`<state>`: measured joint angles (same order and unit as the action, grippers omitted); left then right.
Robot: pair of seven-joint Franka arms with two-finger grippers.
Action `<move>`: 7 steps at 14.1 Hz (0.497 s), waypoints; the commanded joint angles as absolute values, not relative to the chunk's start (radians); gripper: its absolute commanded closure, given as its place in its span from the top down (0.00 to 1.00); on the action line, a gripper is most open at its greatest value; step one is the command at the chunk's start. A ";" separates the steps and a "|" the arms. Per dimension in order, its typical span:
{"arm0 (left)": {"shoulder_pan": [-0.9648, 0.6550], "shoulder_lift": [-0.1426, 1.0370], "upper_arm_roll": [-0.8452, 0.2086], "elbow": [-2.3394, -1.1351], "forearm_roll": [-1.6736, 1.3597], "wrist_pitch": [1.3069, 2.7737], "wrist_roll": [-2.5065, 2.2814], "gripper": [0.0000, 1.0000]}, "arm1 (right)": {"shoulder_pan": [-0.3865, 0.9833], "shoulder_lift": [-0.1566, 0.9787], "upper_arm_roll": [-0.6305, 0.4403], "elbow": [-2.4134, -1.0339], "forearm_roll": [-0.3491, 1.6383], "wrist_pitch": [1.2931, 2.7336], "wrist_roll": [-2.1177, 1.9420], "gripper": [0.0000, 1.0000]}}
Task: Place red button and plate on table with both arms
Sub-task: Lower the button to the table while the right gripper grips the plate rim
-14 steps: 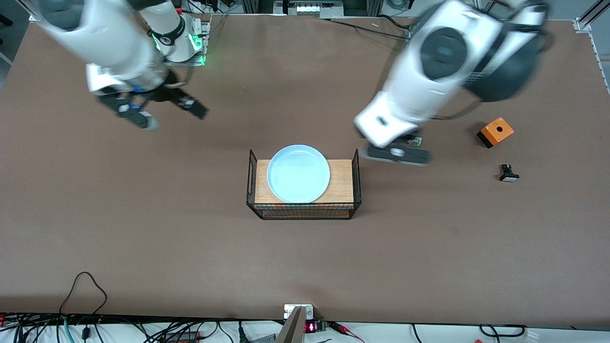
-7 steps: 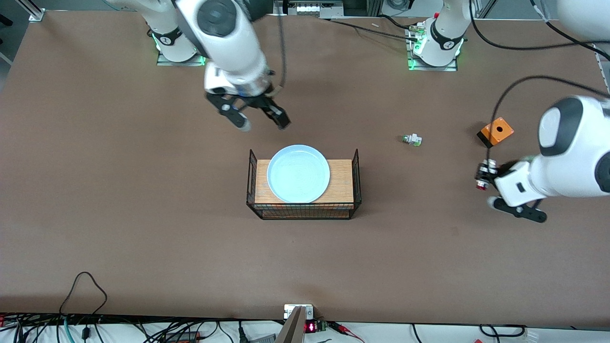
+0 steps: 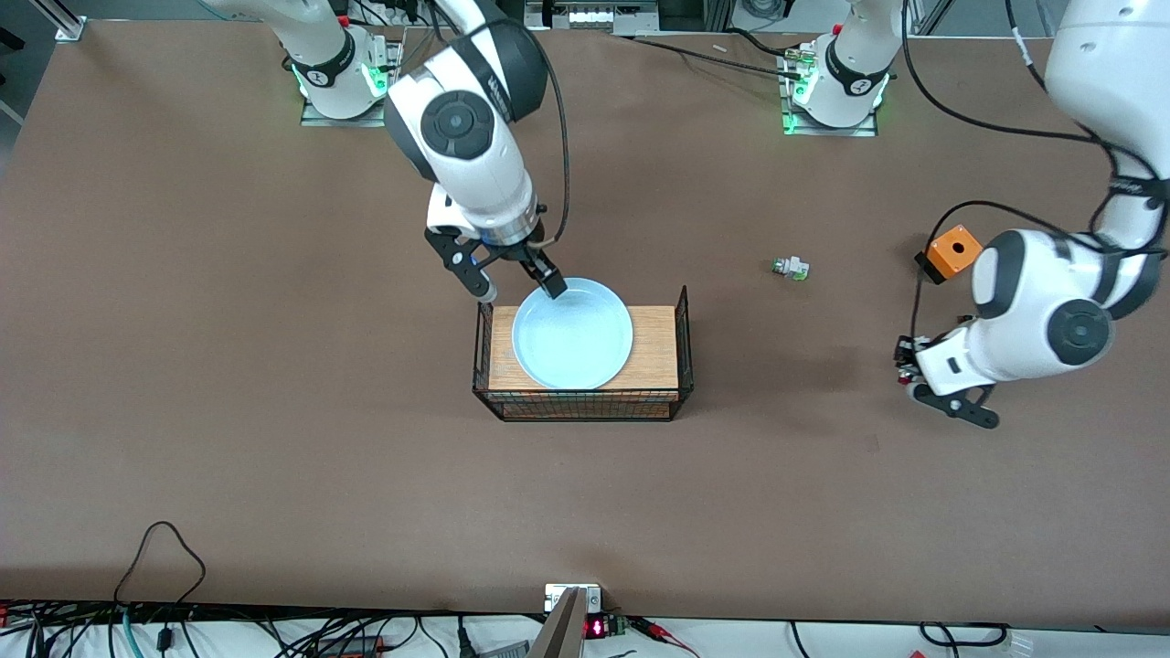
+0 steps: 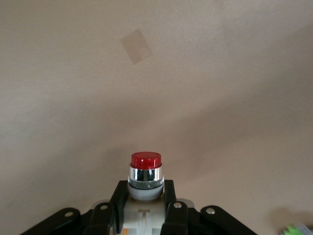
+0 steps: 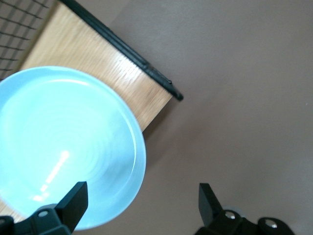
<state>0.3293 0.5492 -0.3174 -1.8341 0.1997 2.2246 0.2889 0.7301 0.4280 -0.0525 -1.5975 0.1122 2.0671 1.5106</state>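
We see loose black cables [image 3: 164,585] trailing along a white strip at the camera's edge. There we also spot a small device with a red display [image 3: 595,627]. Aluminium framing [image 3: 1126,35] stands by the bases.

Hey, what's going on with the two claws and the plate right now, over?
Left claw shut on red button, over bare table. Right claw open, straddling rim of plate. Plate on wooden rack, not gripped. Nothing in the way.

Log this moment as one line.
left gripper: holds red button, above table | right gripper: open, straddling plate rim | plate: on rack
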 commanded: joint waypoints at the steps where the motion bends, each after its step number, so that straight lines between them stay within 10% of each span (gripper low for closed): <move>1: 0.394 0.586 -0.337 -1.879 0.232 2.327 0.350 0.14 | 0.715 0.459 -0.051 -1.586 0.120 2.104 1.528 1.00; 4: 0.411 0.603 -0.337 -1.885 0.232 2.327 0.368 0.24 | 0.726 0.477 -0.051 -1.586 0.114 2.111 1.528 0.94; 6: 0.410 0.598 -0.337 -1.881 0.232 2.316 0.367 1.00 | 0.719 0.482 -0.051 -1.586 0.112 2.112 1.528 0.88; 7: 0.405 0.592 -0.339 -1.872 0.230 2.300 0.362 1.00 | 0.719 0.483 -0.051 -1.586 0.112 2.112 1.528 0.88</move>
<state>0.3980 0.6131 -0.3206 -1.8761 0.2045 2.3202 0.3604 0.7225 0.4767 -0.0536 -1.5971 0.1122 2.1082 1.5121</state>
